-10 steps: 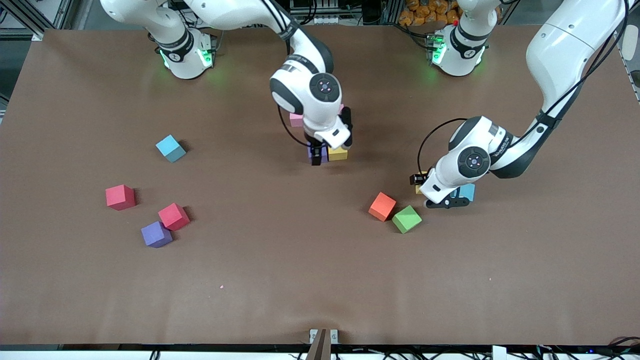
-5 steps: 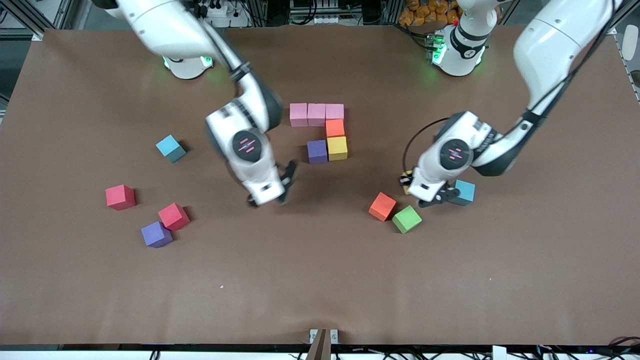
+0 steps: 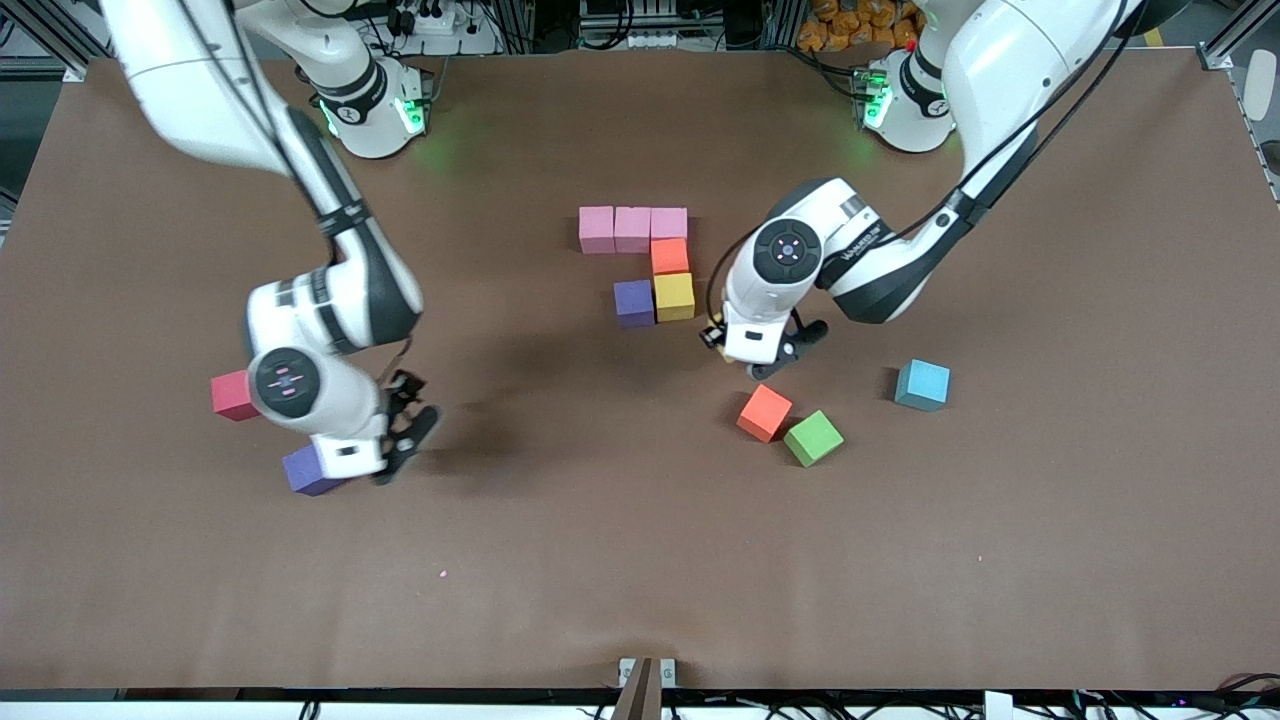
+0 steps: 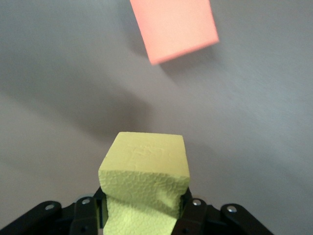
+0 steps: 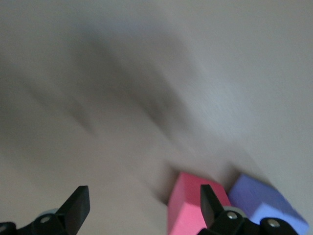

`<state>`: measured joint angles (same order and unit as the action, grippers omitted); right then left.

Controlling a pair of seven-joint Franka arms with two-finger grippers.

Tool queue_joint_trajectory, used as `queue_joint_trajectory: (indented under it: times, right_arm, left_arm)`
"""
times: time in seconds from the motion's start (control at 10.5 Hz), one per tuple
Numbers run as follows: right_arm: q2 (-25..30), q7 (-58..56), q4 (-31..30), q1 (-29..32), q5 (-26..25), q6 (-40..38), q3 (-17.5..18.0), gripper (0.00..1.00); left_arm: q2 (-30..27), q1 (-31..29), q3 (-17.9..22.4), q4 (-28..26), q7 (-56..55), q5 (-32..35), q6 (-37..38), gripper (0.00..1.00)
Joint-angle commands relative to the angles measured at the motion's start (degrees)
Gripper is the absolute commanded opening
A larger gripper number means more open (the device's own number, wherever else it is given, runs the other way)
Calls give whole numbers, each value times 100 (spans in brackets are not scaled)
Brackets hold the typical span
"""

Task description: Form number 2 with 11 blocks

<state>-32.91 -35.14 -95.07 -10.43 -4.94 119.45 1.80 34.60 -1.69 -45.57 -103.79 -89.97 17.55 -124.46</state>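
Brown counter point(image 3: 640, 560) fills the front view, and much has shifted on it since half a second ago. The right pincer point(image 3: 405, 440), then beside the digit at mid-frame, is now found low toward the right arm's end, over a red cube point(image 5: 193, 205) and a loose purple cube point(image 3: 305, 470). Its fingers are spread wide and nothing is held. A second red cube point(image 3: 230, 395) is half covered by that arm.

The left pincer point(image 3: 760, 352) has been carried away from the light-blue cube point(image 3: 922, 385), which is now fully exposed. It hangs over bare counter between the digit and the loose orange cube point(image 3: 764, 413). It is pinched onto the held yellow cube point(image 4: 146, 171), whose foam is dented by the grip. A green cube point(image 3: 813, 438) lies just beside the loose orange cube.

The number 2 point(image 3: 645, 262) is unchanged at upper centre, with six cubes laid. Its long axis runs up and down the frame, with the top pointed at the robots' bases. The pink row point(image 3: 632, 229) lies across the frame. One orange cube point(image 3: 670, 256) is set under the end of that row toward the left arm. Below it, the laid yellow cube point(image 3: 675, 296) and the laid purple cube point(image 3: 634, 303) sit side by side.
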Motion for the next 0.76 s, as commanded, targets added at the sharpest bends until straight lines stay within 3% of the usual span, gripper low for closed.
queue_joint_trajectory:
  times: [0.0, 0.19, 0.29, 0.57, 0.67]
  right_arm:
    - [406, 1486, -719, -100, -418, 252, -13, 100]
    - [610, 1879, -1441, 136, -552, 1190, -92, 100]
    - [550, 1810, -1452, 346, -552, 1273, -84, 100]
    - [567, 1634, -1418, 453, -560, 1212, -92, 100]
    - [541, 1581, -1356, 497, -569, 1230, -84, 100]
  left_arm:
    - [177, 702, 83, 655, -1376, -200, 150, 19]
    - [441, 1239, 109, 1008, -2459, -182, 142, 19]
    - [494, 1546, 249, 1140, -3073, -147, 115, 19]
    - [591, 2837, 1310, 1649, -4683, -217, 45, 19]
    - [739, 3085, 1444, 1895, -5158, -209, 36, 19]
